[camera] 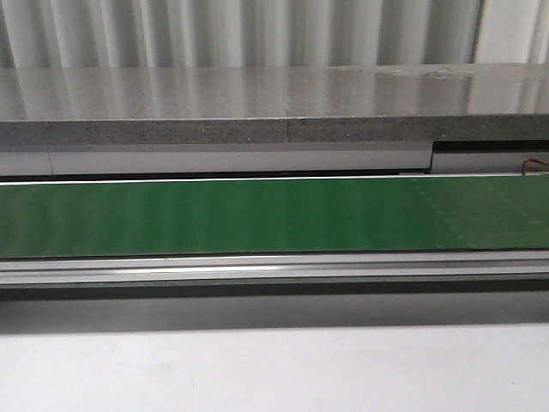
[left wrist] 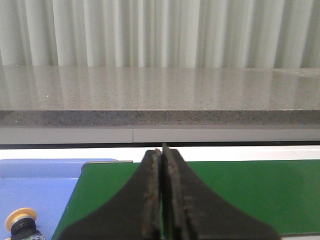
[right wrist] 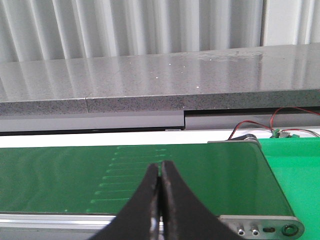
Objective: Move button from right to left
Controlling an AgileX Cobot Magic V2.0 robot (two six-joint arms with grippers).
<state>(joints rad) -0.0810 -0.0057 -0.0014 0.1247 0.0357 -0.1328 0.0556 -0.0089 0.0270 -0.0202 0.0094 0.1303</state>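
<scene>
Button (left wrist: 20,220): a small push-button unit visible only in the left wrist view, at about 8 o'clock in that picture and cut off by its lower edge. Its round yellow-orange cap faces upward and slightly tilted; below the cap a dark collar shows, and little of the body can be made out. The unit rests on a pale blue surface (left wrist: 40,185), just off the end of the green belt (left wrist: 250,195) and apart from it. The front and right wrist views show no button on the belt.
</scene>
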